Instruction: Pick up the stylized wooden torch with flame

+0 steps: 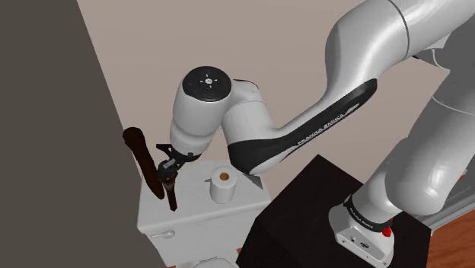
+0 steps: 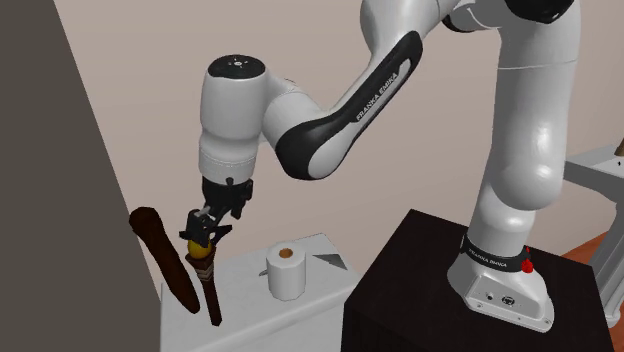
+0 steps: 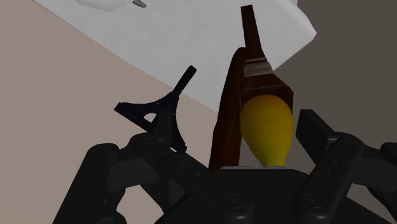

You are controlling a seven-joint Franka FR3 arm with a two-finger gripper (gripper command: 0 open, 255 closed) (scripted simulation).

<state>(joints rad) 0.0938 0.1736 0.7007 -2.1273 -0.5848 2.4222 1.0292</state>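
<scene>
The torch (image 2: 208, 285) has a dark brown handle and a yellow flame (image 3: 267, 127). It stands nearly upright on the white toilet tank (image 2: 250, 310), its lower end resting on the lid. My black gripper (image 2: 207, 226) comes down from above onto the flame end and is open. In the wrist view the flame sits between the fingers, close to one finger (image 3: 318, 137), while a gap shows on the other side. The torch also appears in the shoulder view (image 1: 170, 190), just under the gripper (image 1: 169, 162).
A thicker dark brown club (image 2: 165, 260) leans against the grey wall (image 2: 50, 200) right beside the torch. A toilet paper roll (image 2: 285, 272) stands on the tank lid. The black stand (image 2: 430, 290) lies to the second exterior view's right.
</scene>
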